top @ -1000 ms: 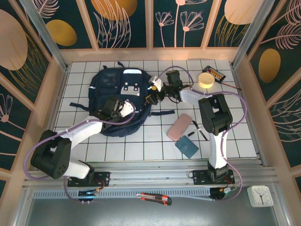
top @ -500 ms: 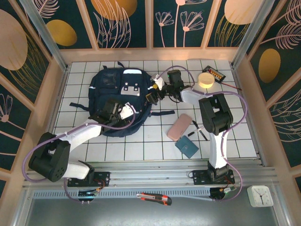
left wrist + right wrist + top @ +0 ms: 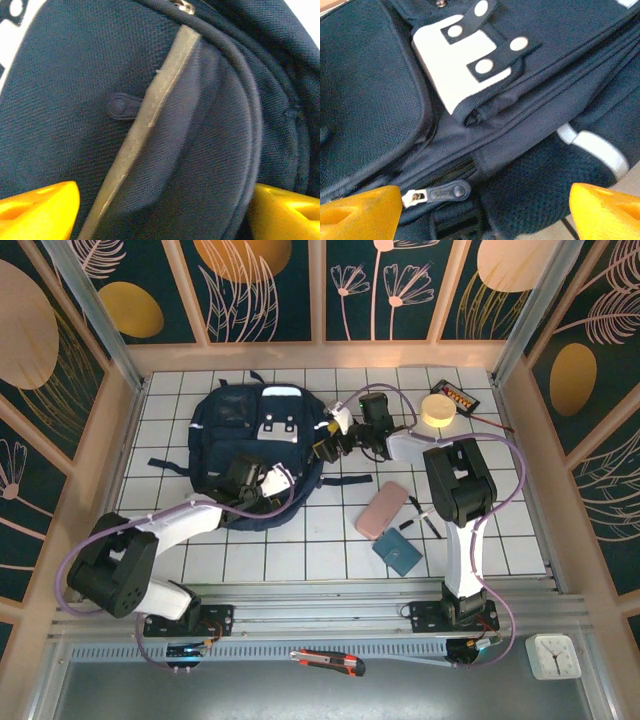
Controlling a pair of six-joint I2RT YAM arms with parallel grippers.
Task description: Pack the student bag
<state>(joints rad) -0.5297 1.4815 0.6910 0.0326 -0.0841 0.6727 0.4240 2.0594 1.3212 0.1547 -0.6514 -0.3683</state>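
student bag: big navy backpack, lies flat on the far-left part of the white gridded tabletop. White-grey patches sit toward its far end, and dark straps trail off its left and right sides.
left pincer: over the near end of the student bag. Yellow fingers spread wide, nothing pinched, bag fabric bulging between them. Contact with the fabric: cannot tell.
left wrist close-up: pale stripe runs diagonally over the student bag's pocket, with a small fabric tab just left of the stripe and a metal zip pull at the top edge.
right pincer: at the right edge of the student bag, about midway along it. Yellow fingertips stand wide apart, gripping nothing.
right wrist close-up: white patch crossed by black straps with white dots. A second zip pull lies low between the fingertips, with a mesh pocket right of it and a pale loop beyond that.
pink case: right of the student bag's near end, apart from it.
teal wallet: right of the student bag, closer to the near edge than the pink case.
cream roll: right of the student bag's far end, well apart.
black device: right of the student bag, just beside the cream roll.
utility knife: off the tabletop on the metal ledge, nearer than the student bag.
white clock: same ledge, far right of the student bag.
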